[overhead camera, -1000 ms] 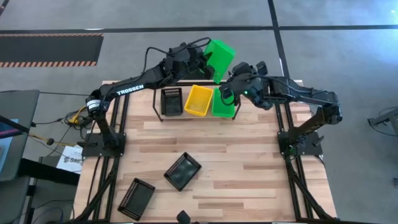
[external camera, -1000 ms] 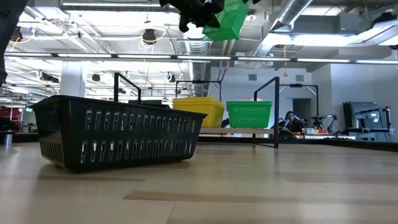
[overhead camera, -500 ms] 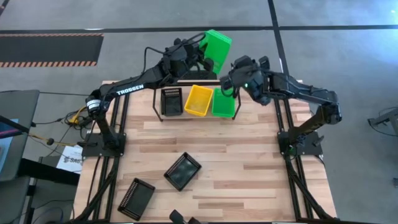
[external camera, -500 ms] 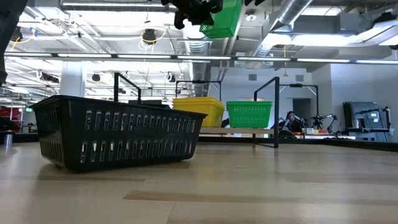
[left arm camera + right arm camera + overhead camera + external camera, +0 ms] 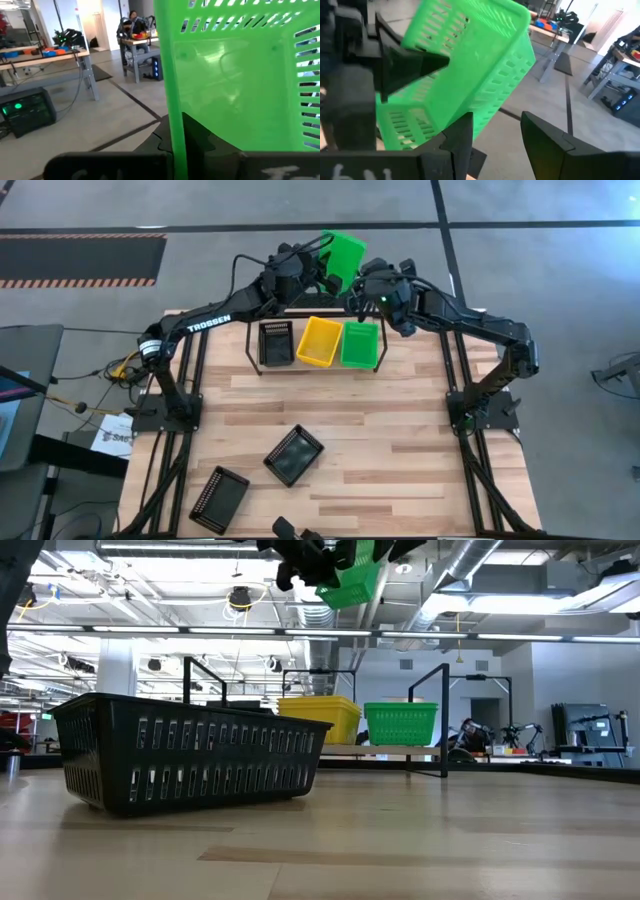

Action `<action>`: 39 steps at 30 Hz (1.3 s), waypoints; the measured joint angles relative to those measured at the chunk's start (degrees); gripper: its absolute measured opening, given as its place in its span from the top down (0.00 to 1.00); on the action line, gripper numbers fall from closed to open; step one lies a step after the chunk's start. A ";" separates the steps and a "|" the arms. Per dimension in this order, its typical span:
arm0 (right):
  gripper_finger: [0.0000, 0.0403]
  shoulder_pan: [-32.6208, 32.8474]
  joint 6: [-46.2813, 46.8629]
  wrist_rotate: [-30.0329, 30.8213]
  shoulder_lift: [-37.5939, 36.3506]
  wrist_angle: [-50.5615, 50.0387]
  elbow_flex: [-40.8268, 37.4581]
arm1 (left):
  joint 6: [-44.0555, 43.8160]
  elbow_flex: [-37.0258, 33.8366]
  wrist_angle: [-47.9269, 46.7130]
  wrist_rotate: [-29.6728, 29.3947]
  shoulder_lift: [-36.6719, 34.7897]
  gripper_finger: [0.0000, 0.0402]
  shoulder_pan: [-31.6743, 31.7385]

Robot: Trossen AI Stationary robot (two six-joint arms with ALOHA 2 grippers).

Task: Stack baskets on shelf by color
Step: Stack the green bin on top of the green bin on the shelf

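Note:
My left gripper (image 5: 312,272) is high above the far edge of the table, shut on a bright green basket (image 5: 343,254), which also shows at the top of the low view (image 5: 350,575). My right gripper (image 5: 360,288) is open just right of that basket (image 5: 465,75), its fingers (image 5: 462,135) beneath the basket's lower edge. The shelf (image 5: 262,368) stands at the far side. On its board sit a black basket (image 5: 276,343), a yellow basket (image 5: 320,340) and a green basket (image 5: 360,344), side by side. My left gripper holds the green basket by one side wall (image 5: 175,130), pinched with one finger (image 5: 197,137) inside the basket and the other hidden behind the wall. The basket is lifted clear and tipped on its side. My right gripper: I cannot tell whether its finger touches the basket's lower edge (image 5: 470,120).
Two more black baskets lie on the near half of the table, one near the middle (image 5: 293,455) and one at the near left corner (image 5: 218,498); the low view shows a black basket close up (image 5: 190,765). Bare wood lies between them and the shelf.
My right gripper has moved from high above the shelf's green basket toward the far edge, up to the held green basket. My left gripper has carried that basket a little farther toward the far edge and turned it.

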 joint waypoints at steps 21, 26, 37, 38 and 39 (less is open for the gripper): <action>0.54 6.27 -4.44 -8.44 -3.31 7.10 0.06 | 0.83 -0.10 -0.51 1.87 0.16 1.00 1.31; 0.54 6.45 -6.59 -6.65 -3.33 6.88 0.06 | 0.46 -0.10 -0.76 1.88 0.13 1.00 1.31; 0.53 1.84 -3.61 -6.23 -2.85 1.12 -0.03 | 0.02 -0.10 -0.76 2.74 0.11 1.00 1.31; 0.53 1.85 -3.02 -6.23 -2.90 -0.17 -0.03 | 0.02 -0.10 -0.76 2.74 0.11 1.00 1.31; 0.53 1.86 -2.65 -6.23 -3.03 -1.33 -0.03 | 0.02 -0.10 -0.74 2.74 0.11 1.00 1.31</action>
